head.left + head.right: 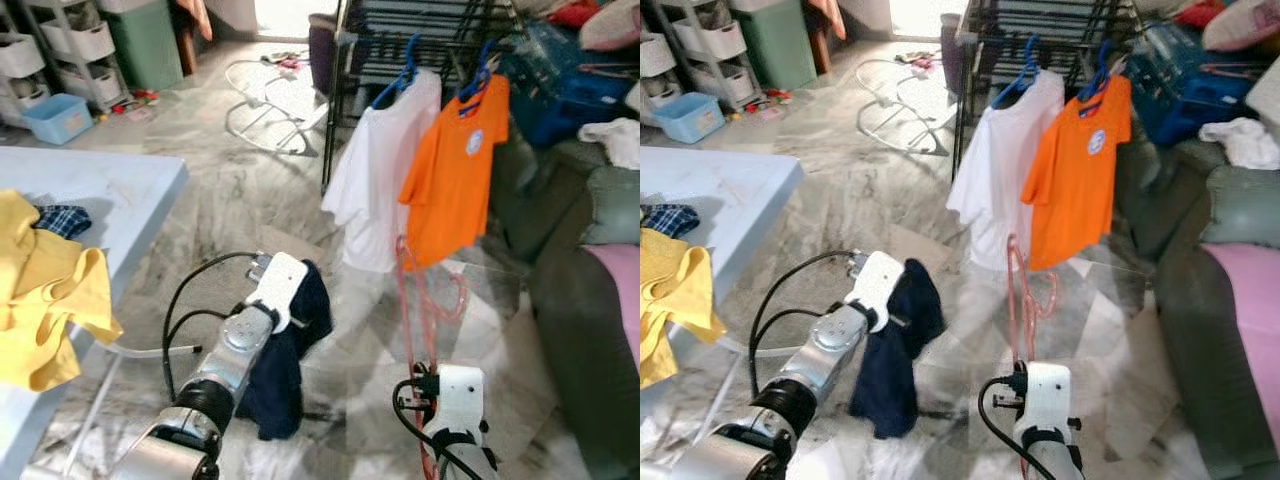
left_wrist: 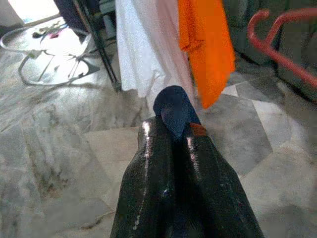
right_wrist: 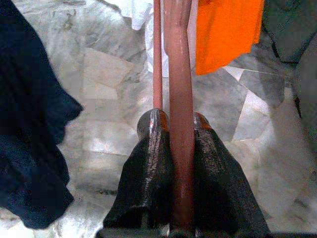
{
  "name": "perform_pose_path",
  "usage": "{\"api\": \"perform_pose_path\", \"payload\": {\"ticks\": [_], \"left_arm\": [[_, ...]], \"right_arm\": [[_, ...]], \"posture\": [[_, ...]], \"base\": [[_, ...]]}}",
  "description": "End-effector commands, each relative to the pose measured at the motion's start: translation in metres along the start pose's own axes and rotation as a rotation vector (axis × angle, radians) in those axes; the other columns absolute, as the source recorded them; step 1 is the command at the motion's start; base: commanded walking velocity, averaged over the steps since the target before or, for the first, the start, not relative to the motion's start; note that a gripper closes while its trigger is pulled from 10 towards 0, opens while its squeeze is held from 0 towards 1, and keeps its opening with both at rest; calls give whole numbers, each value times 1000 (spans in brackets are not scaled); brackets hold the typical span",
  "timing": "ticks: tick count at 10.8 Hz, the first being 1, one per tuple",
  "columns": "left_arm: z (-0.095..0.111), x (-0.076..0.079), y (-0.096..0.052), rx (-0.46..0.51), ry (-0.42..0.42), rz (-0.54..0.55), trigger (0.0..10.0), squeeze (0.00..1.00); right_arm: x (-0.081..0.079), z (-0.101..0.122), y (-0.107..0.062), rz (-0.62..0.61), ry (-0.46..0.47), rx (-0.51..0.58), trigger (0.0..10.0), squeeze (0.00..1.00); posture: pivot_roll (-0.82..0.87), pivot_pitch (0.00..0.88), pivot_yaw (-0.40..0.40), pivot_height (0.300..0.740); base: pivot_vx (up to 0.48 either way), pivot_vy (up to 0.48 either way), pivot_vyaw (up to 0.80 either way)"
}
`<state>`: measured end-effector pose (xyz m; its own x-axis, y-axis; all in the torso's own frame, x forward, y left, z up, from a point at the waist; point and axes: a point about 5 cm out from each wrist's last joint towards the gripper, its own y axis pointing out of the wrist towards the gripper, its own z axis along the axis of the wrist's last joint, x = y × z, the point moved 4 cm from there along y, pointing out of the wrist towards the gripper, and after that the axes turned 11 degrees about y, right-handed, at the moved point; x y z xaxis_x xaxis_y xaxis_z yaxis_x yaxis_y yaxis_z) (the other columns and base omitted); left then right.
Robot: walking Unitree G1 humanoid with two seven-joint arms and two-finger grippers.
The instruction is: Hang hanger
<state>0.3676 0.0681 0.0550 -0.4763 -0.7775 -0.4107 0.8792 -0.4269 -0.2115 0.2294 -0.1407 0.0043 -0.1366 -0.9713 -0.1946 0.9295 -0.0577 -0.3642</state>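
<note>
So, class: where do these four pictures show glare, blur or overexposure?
Left eye view: the doorway is blown out white. Left wrist view: glare streaks on the left tool's fingers, holding the navy garment. Right wrist view: the pink hanger is soft close up.

We see open marble floor (image 1: 230, 190) ahead and to the left. A white shirt (image 1: 375, 185) and an orange shirt (image 1: 455, 175) hang far right on the rack (image 1: 400, 40), blocking it. A table (image 1: 120, 200) flanks the left, a sofa (image 1: 590, 330) the right.
</note>
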Motion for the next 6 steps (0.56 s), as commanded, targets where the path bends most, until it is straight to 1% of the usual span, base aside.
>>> {"api": "perform_pose_path", "payload": {"ticks": [1, 2, 3, 4, 5, 6], "left_arm": [[10, 0, 2, 52, 22, -13, 10000, 0], [12, -1, 3, 60, 54, -17, 10000, 0], [19, -9, 6, 80, 107, 0, 10000, 0], [30, -13, 7, 139, 156, -19, 10000, 0], [46, -13, 7, 235, 229, -77, 10000, 0], [62, -18, 8, 299, 375, -105, 10000, 0]], "right_arm": [[-1, 6, 0, 5, -2, 21, 10000, 0], [4, 4, -4, 5, -19, 14, 10000, 0], [14, 6, -11, -6, -49, 10, 10000, 0], [24, 6, -19, -17, -53, 1, 10000, 0], [36, 3, -31, -21, -54, -15, 10000, 0], [47, -2, -45, -4, -45, -41, 10000, 0]], "posture": [[-80, 42, -5, 740], [-84, 44, -6, 740], [-87, 57, -6, 740], [-93, 57, -7, 740], [-93, 60, -7, 740], [-99, 66, -2, 740]], "base": [[0, 0, 0], [0, 0, 0], [0, 0, 0], [0, 0, 0], [0, 0, 0], [0, 0, 0]]}}
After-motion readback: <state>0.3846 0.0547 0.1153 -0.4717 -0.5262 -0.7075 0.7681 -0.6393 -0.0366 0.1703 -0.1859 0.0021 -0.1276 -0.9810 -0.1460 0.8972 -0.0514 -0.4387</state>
